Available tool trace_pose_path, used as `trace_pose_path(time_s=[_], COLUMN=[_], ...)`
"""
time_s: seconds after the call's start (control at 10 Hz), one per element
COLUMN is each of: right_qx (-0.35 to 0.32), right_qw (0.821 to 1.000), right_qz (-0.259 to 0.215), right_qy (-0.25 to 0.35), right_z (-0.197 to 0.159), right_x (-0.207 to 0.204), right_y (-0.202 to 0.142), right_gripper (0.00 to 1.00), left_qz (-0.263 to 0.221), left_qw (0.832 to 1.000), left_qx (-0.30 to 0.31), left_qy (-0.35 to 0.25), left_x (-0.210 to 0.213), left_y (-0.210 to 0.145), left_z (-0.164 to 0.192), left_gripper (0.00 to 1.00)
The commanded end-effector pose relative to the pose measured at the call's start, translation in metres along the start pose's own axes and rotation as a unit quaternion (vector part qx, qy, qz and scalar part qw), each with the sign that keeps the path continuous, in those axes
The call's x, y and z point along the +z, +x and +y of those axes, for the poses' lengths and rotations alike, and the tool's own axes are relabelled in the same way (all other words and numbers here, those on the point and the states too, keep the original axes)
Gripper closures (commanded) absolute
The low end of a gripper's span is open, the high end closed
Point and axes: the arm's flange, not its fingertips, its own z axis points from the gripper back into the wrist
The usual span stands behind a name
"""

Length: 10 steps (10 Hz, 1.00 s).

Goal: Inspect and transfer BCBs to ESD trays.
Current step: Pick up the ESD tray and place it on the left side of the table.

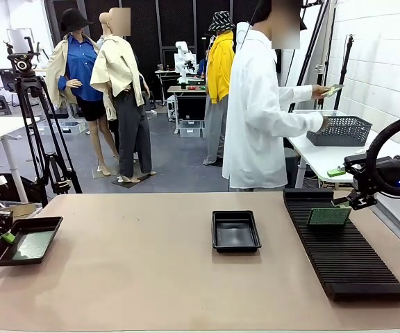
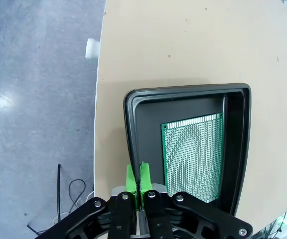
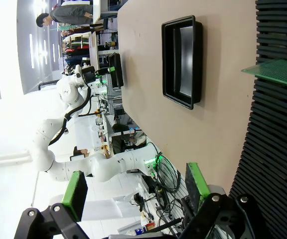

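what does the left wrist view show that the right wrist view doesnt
Left wrist view: a thin green perforated circuit board lying flat inside a shallow black rectangular tray at the table's edge, with the left jaws shut by the tray's rim. Right wrist view instead: an empty glossy black tray, a long black ribbed rack with another green circuit board resting on it, and the right jaws open. Both: the tan table top.
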Motion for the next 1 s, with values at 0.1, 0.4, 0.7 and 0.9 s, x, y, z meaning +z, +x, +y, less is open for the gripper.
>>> trace_pose_path(time_s=[0.1,0.4,0.7,0.9], right_qx=[-0.004,-0.004,-0.004,-0.004], right_qw=[1.0,1.0,1.0,1.0], right_qz=[-0.003,-0.003,-0.003,-0.003], right_qy=[-0.007,-0.007,-0.007,-0.007], right_z=[0.002,0.002,0.002,0.002], right_x=[-0.002,-0.002,-0.002,-0.002], right_y=[-0.001,-0.001,-0.001,-0.001], right_gripper=[0.0,0.0,0.0,0.0], left_qz=[-0.013,-0.016,-0.015,-0.016], left_qw=[1.0,1.0,1.0,0.999], left_qx=[-0.013,-0.013,-0.01,-0.001], left_qy=[-0.012,-0.011,-0.017,-0.05], left_x=[0.001,0.001,0.009,0.022], left_y=[0.001,0.002,0.0,-0.003], left_z=[0.004,0.004,0.003,0.001], left_gripper=[0.87,0.31,0.0,0.0])
